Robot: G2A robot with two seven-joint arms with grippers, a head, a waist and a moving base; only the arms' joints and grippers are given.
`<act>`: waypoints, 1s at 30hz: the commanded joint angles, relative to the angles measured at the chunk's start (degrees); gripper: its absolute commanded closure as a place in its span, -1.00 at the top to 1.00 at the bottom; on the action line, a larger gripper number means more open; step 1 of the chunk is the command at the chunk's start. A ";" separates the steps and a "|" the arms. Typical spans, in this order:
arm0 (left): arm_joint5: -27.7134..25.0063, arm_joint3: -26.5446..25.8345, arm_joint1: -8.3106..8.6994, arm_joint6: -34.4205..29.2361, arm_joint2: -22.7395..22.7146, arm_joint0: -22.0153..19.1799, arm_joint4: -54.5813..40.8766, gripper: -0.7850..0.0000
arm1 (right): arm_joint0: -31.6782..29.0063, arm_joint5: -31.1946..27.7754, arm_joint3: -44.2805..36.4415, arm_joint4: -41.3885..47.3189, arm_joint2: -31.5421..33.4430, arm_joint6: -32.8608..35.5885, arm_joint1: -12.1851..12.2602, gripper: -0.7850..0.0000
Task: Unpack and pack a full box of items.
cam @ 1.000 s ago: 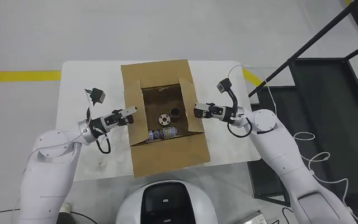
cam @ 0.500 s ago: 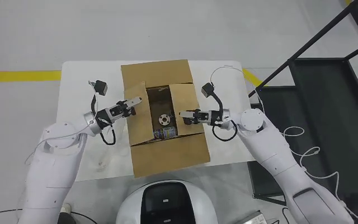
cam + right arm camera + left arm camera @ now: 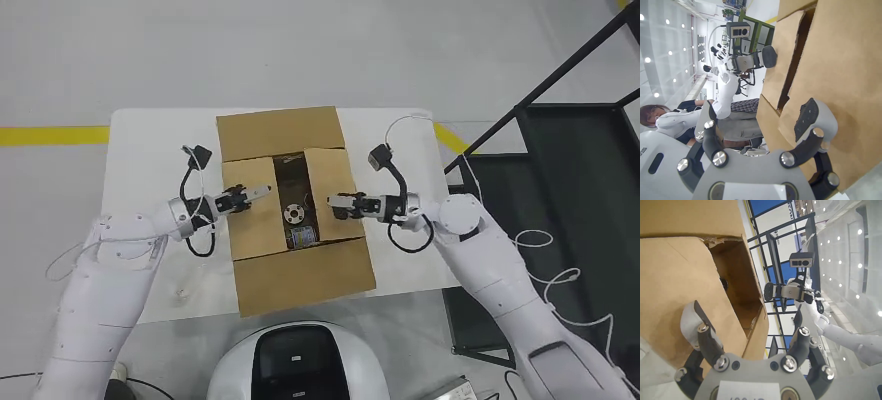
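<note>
A cardboard box stands in the middle of the white table. Its two side flaps are folded inward over the opening, leaving a narrow gap. In the gap I see a round item and a small bottle. My left gripper is open, with one finger lying against the left flap. My right gripper is open too, and its finger pad lies against the right flap. Each wrist view shows the other arm's gripper across the box.
The box's rear flap and front flap lie spread out flat. A black metal rack stands just beyond the table's right edge. Bare table lies to the left of the box.
Both grippers have moved inward toward the box's middle, and the two side flaps have swung from upright down over the opening, narrowing the gap over the items.
</note>
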 commanded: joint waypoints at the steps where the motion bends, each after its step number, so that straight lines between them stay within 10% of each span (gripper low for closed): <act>1: -1.08 -1.66 0.38 0.83 -2.54 1.15 -2.22 1.00 | -2.19 0.85 -1.35 1.11 3.39 2.94 0.88 1.00; 11: -3.37 -5.64 2.11 3.89 -15.30 7.53 -10.18 1.00 | -12.29 9.77 -3.32 -2.59 13.86 15.24 4.42 1.00; 30: -3.59 1.08 2.32 2.66 -14.03 3.93 -9.57 1.00 | -12.88 8.38 -2.86 -5.18 11.85 13.40 4.39 1.00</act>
